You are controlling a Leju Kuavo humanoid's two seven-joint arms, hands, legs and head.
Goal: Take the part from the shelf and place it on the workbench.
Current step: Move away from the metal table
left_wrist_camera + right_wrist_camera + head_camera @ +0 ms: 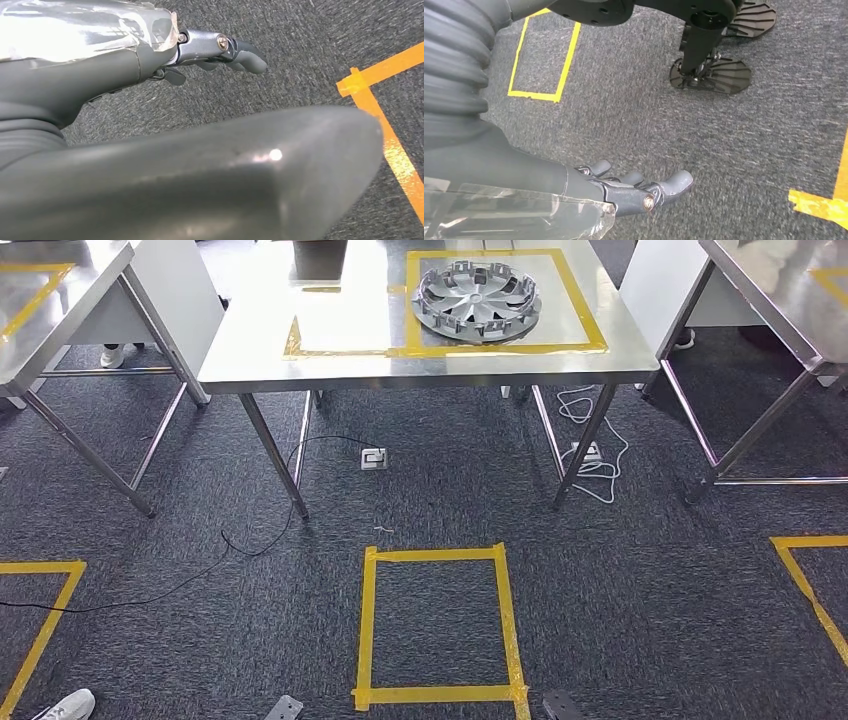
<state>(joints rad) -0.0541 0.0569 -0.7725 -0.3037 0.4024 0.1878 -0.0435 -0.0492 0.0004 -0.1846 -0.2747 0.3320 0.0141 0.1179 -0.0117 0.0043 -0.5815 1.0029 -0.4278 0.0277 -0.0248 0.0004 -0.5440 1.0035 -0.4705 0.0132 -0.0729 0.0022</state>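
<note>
The part, a round silver wheel cover (477, 300), lies flat on the steel workbench (330, 365) inside a yellow tape rectangle at the table's right half. My left hand (210, 50) hangs over the grey carpet, fingers stretched out and holding nothing; the thick thumb (250, 170) crosses the wrist picture. My right hand (634, 187) also hangs above the carpet, fingers loosely extended and apart, with nothing in it.
Steel tables stand at the left (60, 310) and right (770, 300). A yellow tape square (440, 625) marks the carpet before the workbench, with more tape squares at both sides. Cables (595, 455) and a floor socket (374, 458) lie under the bench. A person's shoe (65, 706) is at the lower left.
</note>
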